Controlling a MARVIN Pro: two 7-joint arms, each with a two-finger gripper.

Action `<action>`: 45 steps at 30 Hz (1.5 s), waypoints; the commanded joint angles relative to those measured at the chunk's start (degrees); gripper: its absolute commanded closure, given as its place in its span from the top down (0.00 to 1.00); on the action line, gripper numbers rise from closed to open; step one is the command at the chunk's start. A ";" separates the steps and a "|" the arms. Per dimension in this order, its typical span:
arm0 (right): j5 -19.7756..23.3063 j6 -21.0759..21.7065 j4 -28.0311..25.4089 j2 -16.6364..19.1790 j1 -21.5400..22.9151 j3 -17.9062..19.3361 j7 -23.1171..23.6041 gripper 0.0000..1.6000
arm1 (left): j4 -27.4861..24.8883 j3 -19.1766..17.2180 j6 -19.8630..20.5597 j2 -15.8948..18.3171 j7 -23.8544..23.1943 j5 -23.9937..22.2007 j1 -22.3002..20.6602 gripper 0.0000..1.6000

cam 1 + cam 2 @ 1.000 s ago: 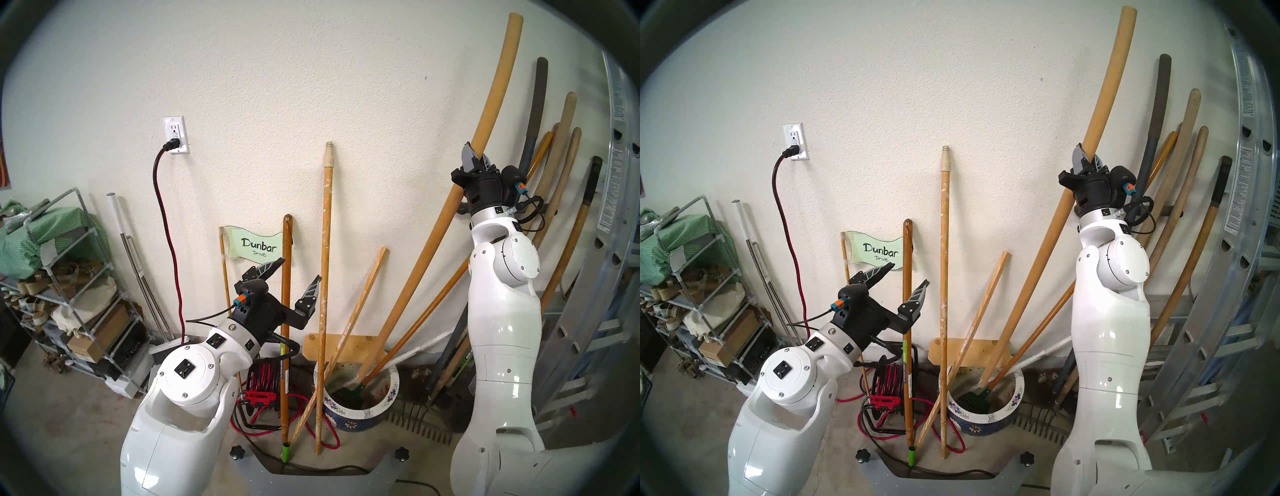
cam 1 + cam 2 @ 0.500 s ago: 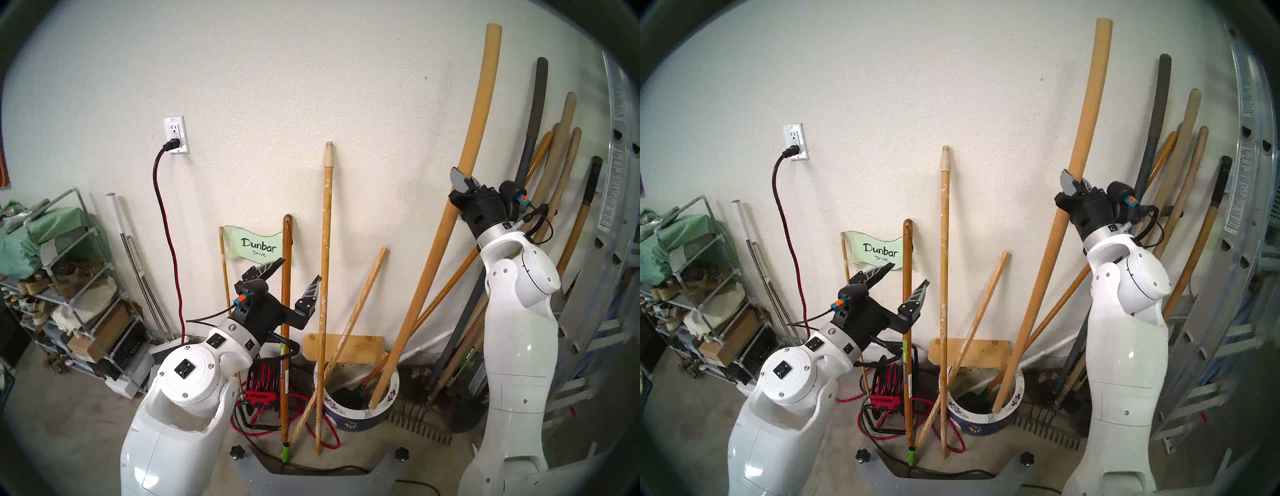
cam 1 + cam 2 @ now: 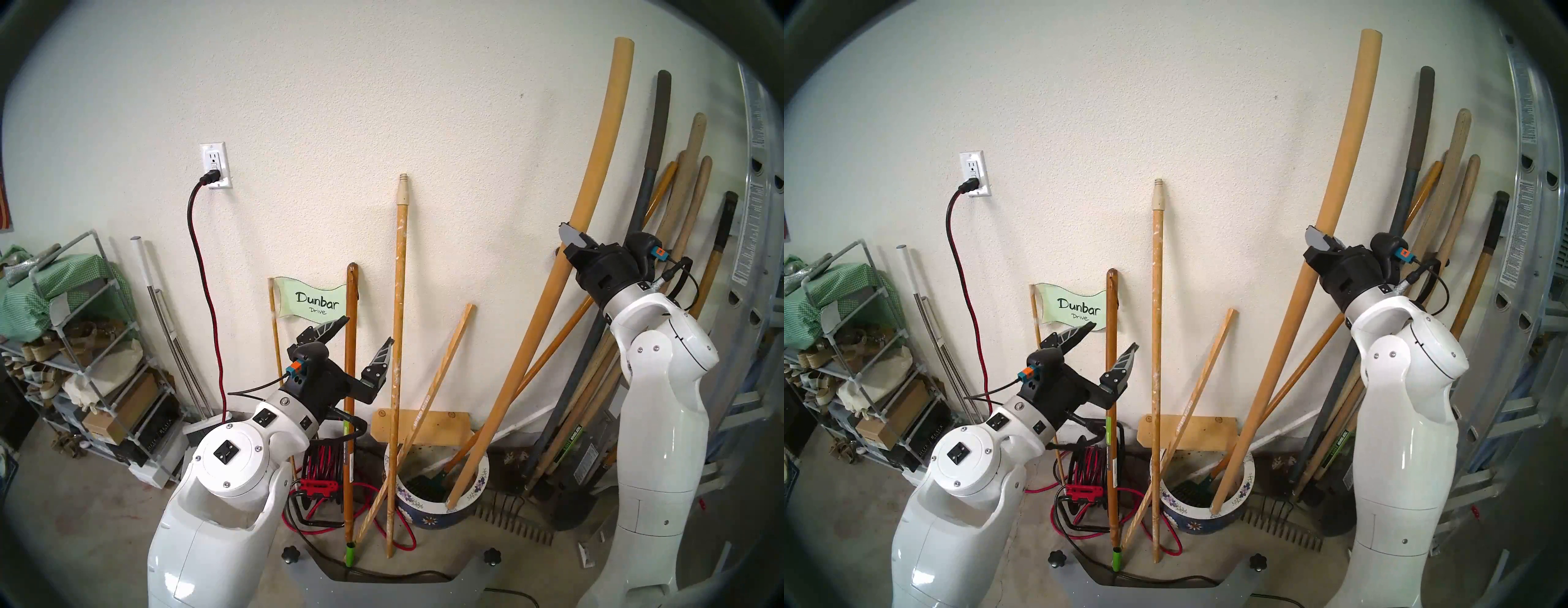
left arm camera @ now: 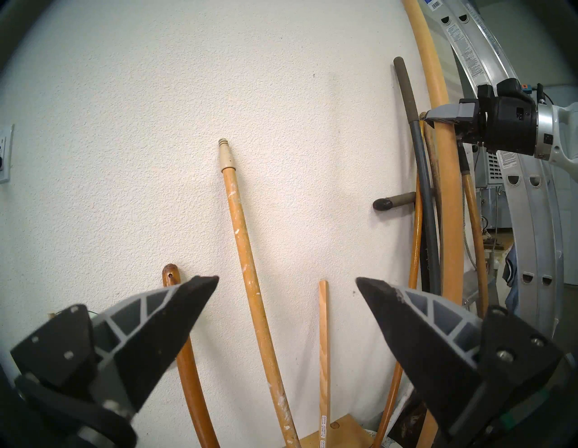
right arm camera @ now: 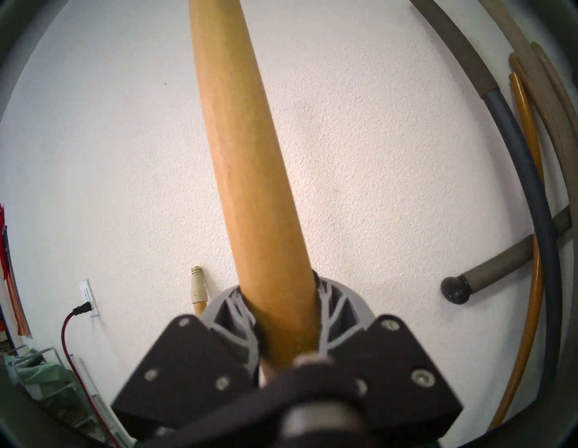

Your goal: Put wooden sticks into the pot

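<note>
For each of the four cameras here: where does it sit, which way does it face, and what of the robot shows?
Head left and head right: high on the robot, looking down at the wall and pot; both arms show.
Left wrist: behind the open left gripper, facing the wall.
Right wrist: behind the right gripper, looking up the thick pole that it clamps.
Shared: the speckled pole appears in all four views.

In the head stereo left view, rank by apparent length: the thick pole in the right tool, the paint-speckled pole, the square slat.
1. Thick pole, longest, though nearer the camera.
2. Paint-speckled pole.
3. Square slat, shortest.
</note>
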 commanded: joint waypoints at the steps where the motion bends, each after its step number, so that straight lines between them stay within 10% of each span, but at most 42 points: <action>1: 4.50 7.55 -1.32 -0.27 2.62 0.48 -3.64 0.00 | -0.01 -0.01 0.00 0.00 0.01 0.00 0.00 1.00; 21: 7.50 12.73 -0.81 -1.17 9.59 0.82 -7.56 0.00 | -0.01 -0.01 0.00 0.00 0.01 0.00 0.00 1.00; 45: 1.38 5.08 5.82 2.75 12.73 -1.11 -4.76 0.00 | -0.01 -0.01 0.00 0.00 0.01 0.00 0.00 1.00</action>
